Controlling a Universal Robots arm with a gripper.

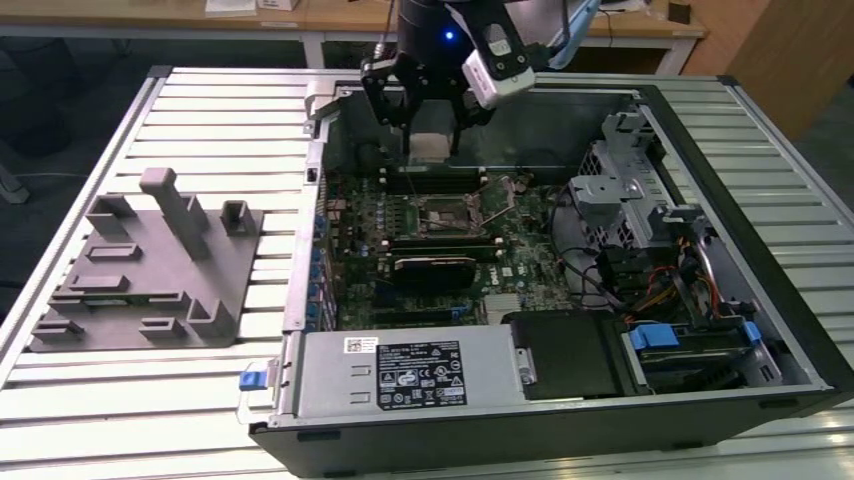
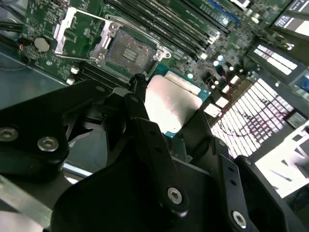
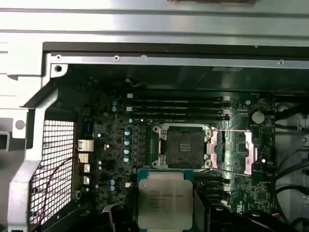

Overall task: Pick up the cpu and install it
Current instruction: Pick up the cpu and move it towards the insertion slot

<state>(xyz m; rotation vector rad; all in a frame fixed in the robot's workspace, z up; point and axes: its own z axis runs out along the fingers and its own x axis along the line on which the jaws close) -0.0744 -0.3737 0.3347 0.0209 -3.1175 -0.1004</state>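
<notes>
Gripper (image 1: pixel 430 150) pinches the cpu (image 3: pixel 164 203); we see it hanging over the open socket (image 3: pixel 183 147), maybe not touching it

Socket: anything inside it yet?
Nothing inside: the socket is bare, with its contact bed showing and its load plate swung open. The cpu is clamped in the jaws, clear of the socket. The board behind the cpu is uncovered.

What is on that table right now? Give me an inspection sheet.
Surface: slatted metal table, bearing an open computer case.
Job's things: cpu held above the motherboard; socket open and empty.
Clutter: grey plastic block beside the case, on the exterior view's left.
Grippers: gripper shut on the cpu's edges.
Cables: coloured wires inside the case, on the exterior view's right.
Surroundings: wooden bench behind.
</notes>
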